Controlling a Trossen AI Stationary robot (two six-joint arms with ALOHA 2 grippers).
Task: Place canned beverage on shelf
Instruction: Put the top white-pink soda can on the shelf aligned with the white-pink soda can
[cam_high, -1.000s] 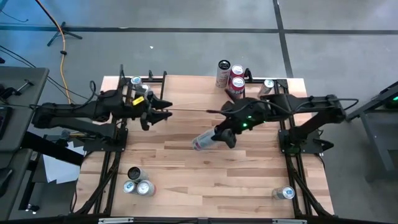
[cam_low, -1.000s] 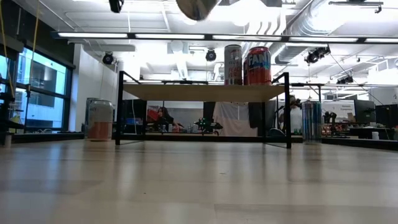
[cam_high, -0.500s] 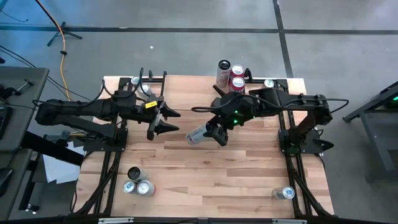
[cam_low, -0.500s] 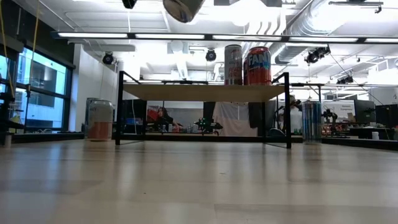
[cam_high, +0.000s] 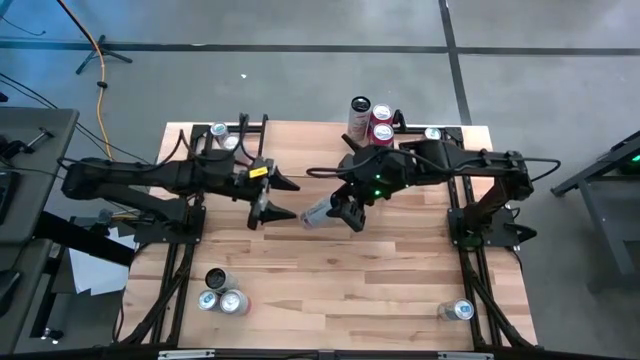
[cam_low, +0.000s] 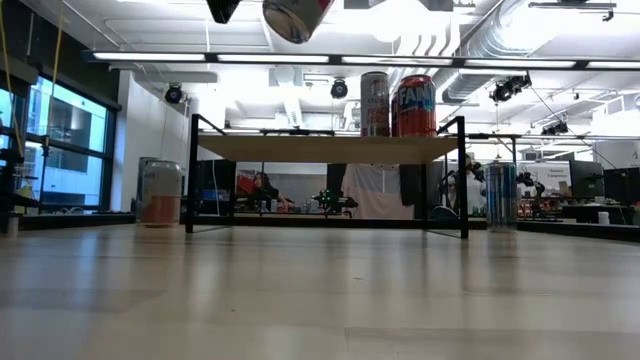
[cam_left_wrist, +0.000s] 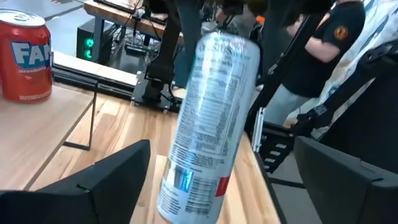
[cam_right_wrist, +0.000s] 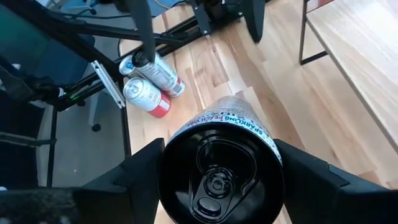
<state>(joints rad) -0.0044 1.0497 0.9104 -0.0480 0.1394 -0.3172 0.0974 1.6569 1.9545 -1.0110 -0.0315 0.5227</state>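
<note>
Left hand (cam_high: 283, 199): I have swung it in beside the can (cam_high: 318, 213), fingers spread wide, empty.
Right hand (cam_high: 343, 211): clamps the can, tilted above the bench (cam_high: 330, 280).
Shelf (cam_low: 330, 147): not yet reached; handover looks next.

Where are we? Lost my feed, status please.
Right gripper clamps silver can midair. Left gripper open beside it, handover pending. Shelf holds two cans; left half free.
</note>
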